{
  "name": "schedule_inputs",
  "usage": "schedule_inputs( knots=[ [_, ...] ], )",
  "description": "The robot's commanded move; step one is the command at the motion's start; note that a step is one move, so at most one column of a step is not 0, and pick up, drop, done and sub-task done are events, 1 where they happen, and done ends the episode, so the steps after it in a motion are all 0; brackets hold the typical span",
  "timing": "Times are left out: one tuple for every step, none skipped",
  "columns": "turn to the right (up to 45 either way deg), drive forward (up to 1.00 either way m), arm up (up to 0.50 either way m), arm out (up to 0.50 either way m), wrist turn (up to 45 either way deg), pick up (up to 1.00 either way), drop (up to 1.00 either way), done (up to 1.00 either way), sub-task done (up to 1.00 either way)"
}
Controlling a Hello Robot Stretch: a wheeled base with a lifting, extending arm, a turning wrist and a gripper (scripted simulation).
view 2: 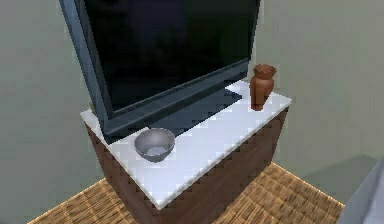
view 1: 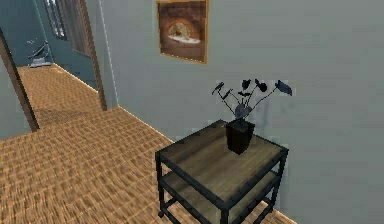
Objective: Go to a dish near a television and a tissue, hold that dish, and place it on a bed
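Floor (view 1: 80,170): wood boards, running through a doorway (view 1: 60,70) at the forward view's left.
Television (view 2: 170,50): large, dark and flat-screened. It stands on a cabinet in the arm side view and takes up most of the top's back edge.
Cabinet (view 2: 215,140): low, with brown sides and a white top, set against a pale wall.
Side table (view 1: 205,160): a dark frame with a wooden top and a lower shelf, ahead of me in the forward view, against the wall.
Framed picture (view 1: 183,30): it hangs on the wall above the side table.
Plant (view 1: 240,132): dark leaves in a black pot, near the back edge of the side table's top.
Vase (view 2: 262,86): brown and upright, at the cabinet top's corner on the arm side view's right, just beside the television.
Dish (view 2: 155,145): a small grey round bowl near the cabinet top's front corner on the arm side view's left, just below the television's lower edge.
Handling: I judge the dish to be light, stiff and smooth, perhaps metal, so it is likely to slip. The rim on the side nearest the cabinet's front edge looks the best place to take hold, with one finger inside the wall and one outside, away from the screen.
Gripper: I cannot tell its state.
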Motion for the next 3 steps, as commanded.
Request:
schedule_inputs(
  knots=[
    [0.0,0.00,0.38,0.00,0.0,0.00,0.00,0.00,0.00],
    [0.0,0.00,0.00,0.36,0.0,0.00,0.00,0.00,0.00],
    [0.0,0.00,0.00,0.00,45.0,0.00,0.00,0.00,0.00]
  ],
)
